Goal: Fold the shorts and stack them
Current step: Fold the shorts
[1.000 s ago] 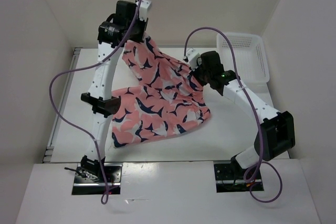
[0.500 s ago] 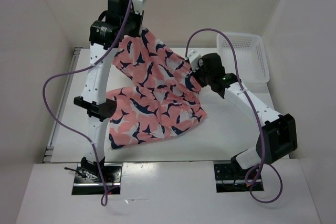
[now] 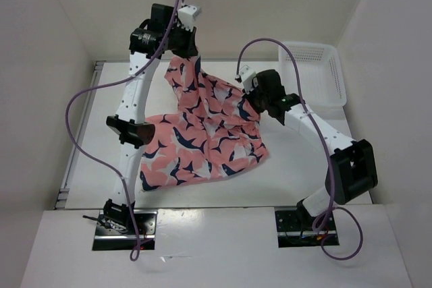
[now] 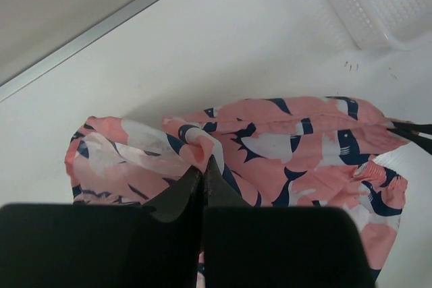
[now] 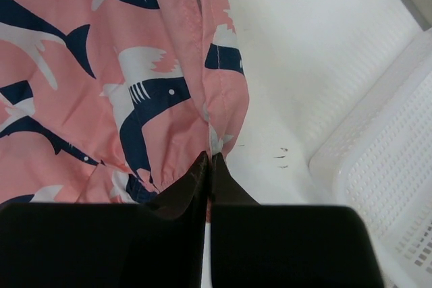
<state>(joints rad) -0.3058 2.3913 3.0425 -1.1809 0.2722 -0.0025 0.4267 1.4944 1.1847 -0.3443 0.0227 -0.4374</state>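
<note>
A white table (image 3: 297, 166) stands boxed in by pale walls, with a white mesh basket (image 3: 335, 75) at its far right corner. The shorts (image 3: 202, 136) hang stretched between the two arms over the table's left-centre, and their lower part trails down to the surface by the left arm. The left gripper (image 3: 183, 46), raised high at the back, has its fingers pressed together on a bunched fold at the fabric's top; its wrist view shows the cloth gathered at the fingertips. The right gripper (image 3: 251, 101), lower and near the basket, pinches the stitched edge on the right side, jaws closed on the fabric. The cloth slopes down from the left gripper to the right one.
</note>
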